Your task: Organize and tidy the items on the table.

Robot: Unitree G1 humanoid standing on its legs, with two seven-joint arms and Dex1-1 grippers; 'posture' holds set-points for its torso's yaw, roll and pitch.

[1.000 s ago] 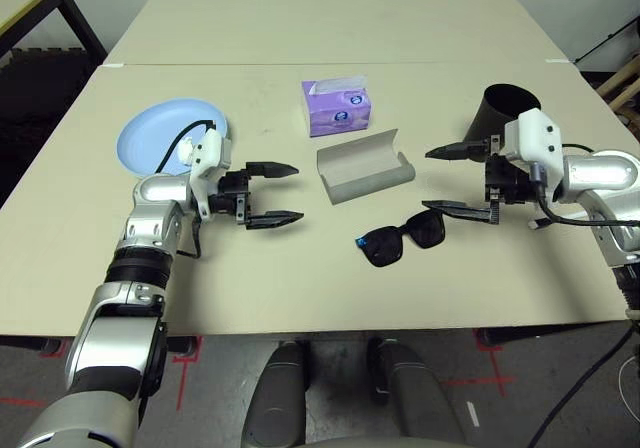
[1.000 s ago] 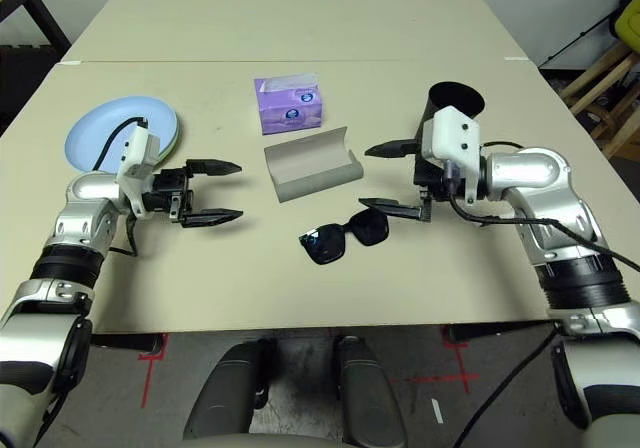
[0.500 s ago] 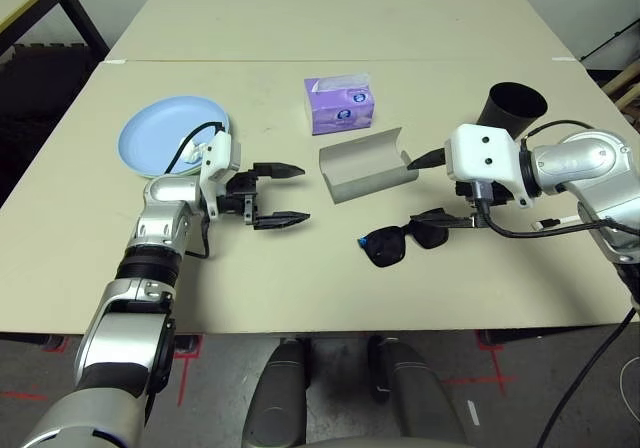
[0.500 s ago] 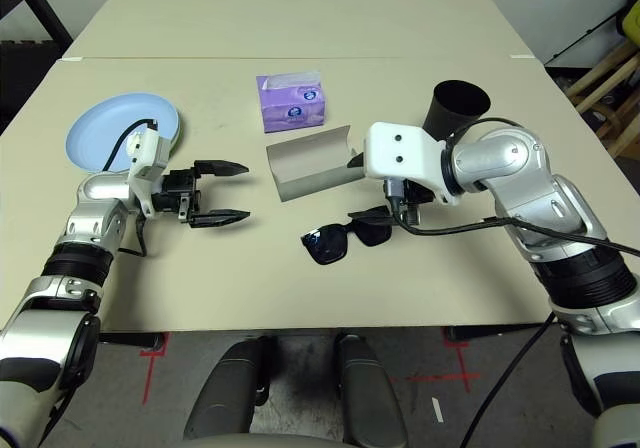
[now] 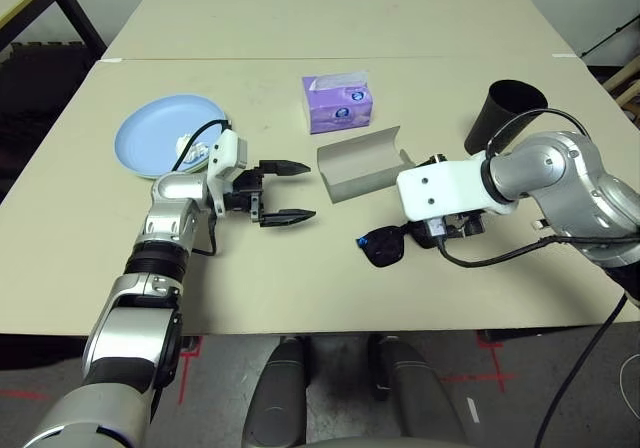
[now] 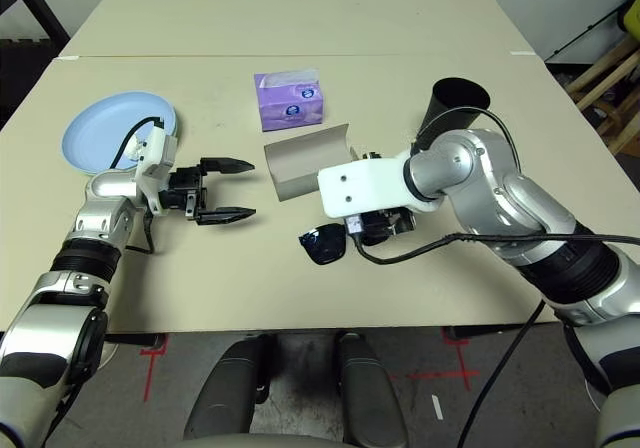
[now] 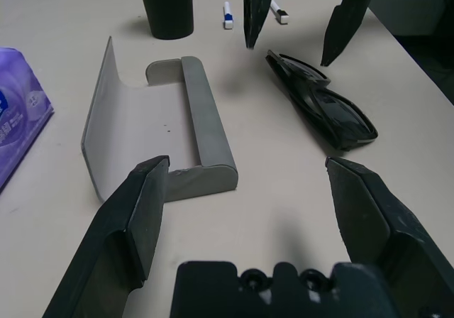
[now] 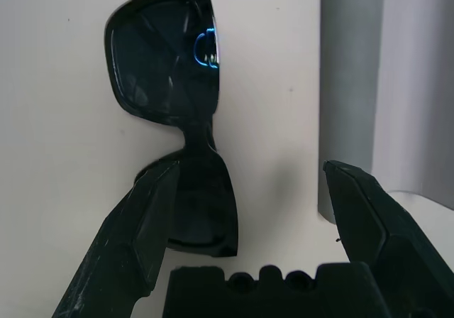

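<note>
Right hand (image 8: 248, 165) open above sunglasses (image 8: 170, 183); centre both fingers across the bridge before closing, clear of grey case (image 8: 347, 84); left hand (image 5: 301, 193) open.

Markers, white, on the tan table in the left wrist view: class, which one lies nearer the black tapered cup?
The white marker with the blue band; the other white marker has a black band.

Open glasses case (image 5: 362, 164) beside sunglasses (image 5: 384, 246)
</note>
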